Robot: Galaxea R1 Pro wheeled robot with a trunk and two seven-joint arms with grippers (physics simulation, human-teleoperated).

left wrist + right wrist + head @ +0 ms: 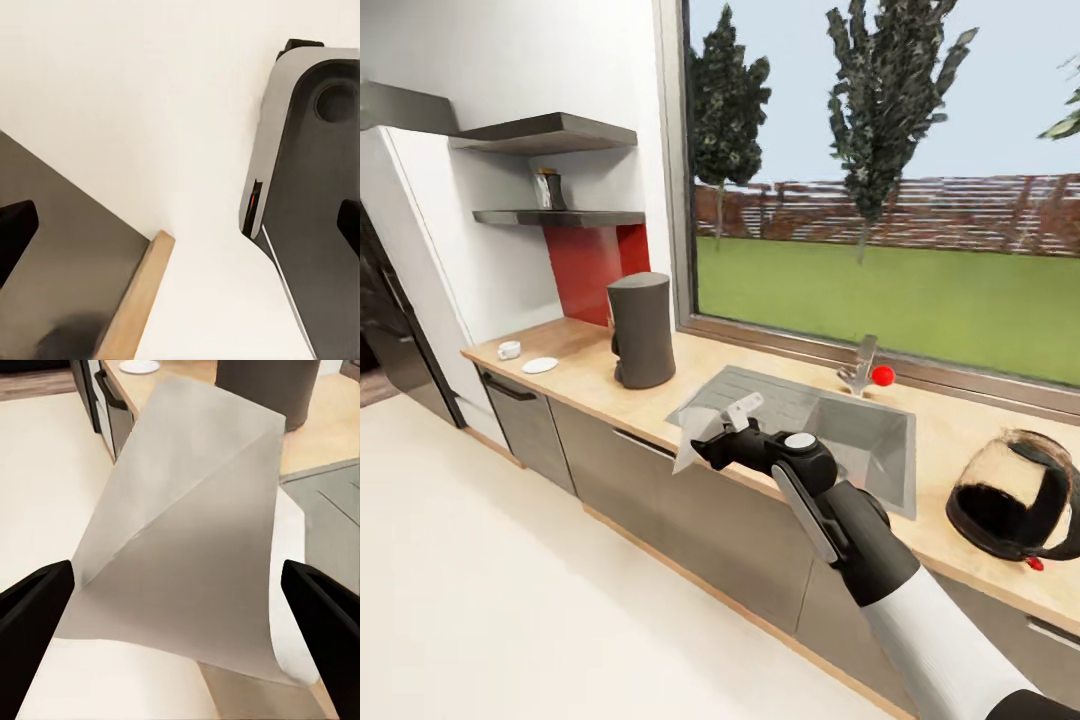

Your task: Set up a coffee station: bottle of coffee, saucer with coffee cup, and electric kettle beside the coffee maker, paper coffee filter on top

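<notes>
The paper coffee filter [695, 440] hangs out in front of the right gripper [722, 441], a pale folded cone held over the front edge of the counter, just before the sink [860, 430]. From the right wrist view the filter [187, 532] spreads wide between the 2 dark fingers [30, 615], but I cannot tell for sure how tightly they pinch it; it looks held at its near edge.

The coffee maker [641, 330] stands upright on the countertop [580, 365], off to the robot's left of the filter and farther along the counter. Beyond it sit the saucer [540, 365] and the coffee cup [509, 349], side by side and not yet stacked. The bottle of coffee [549, 189] is still on the kitchen shelf [560, 217]. The electric kettle [1015, 495] stands upright on the counter at the far right.

To do this step well, I'd say carry the filter up above the maker's flat top before coming across, keep it level, lower it centred, then let go only once it rests there. A light sheet like that may slide or flutter off.

The left gripper's state I cannot tell; its wrist view looks at floor and a cabinet edge [135, 300].
</notes>
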